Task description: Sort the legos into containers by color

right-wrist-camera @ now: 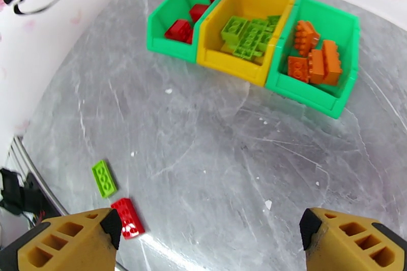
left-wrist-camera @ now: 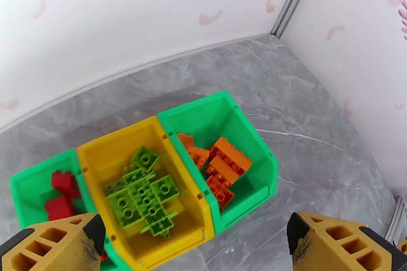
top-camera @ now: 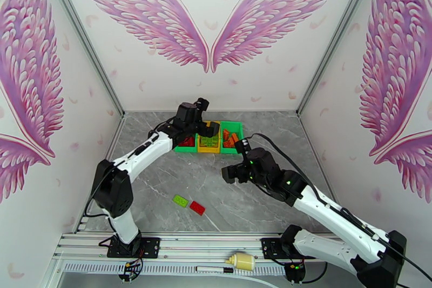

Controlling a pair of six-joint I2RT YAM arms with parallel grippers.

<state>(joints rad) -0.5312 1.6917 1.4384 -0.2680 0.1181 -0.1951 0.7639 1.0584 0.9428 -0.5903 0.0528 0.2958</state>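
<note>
Sorting looks nearly done: both arms hang released and empty, the left gripper (left-wrist-camera: 203,249) above the yellow bin (left-wrist-camera: 96,157) of lime bricks (left-wrist-camera: 145,198), the right gripper (right-wrist-camera: 208,244) over the desk (right-wrist-camera: 213,155). Two strays, a lime brick (right-wrist-camera: 104,178) and a red brick (right-wrist-camera: 127,217), lie flat to its left, the lime one upside down, the red one studs up, long axes parallel and nearly square to its jaw line; the next move calls for reaching left onto one

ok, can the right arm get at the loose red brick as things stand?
Probably yes. The right gripper is open over bare table; the red brick lies flat close by, nothing between. The lime brick close beside it might get nudged.
</note>
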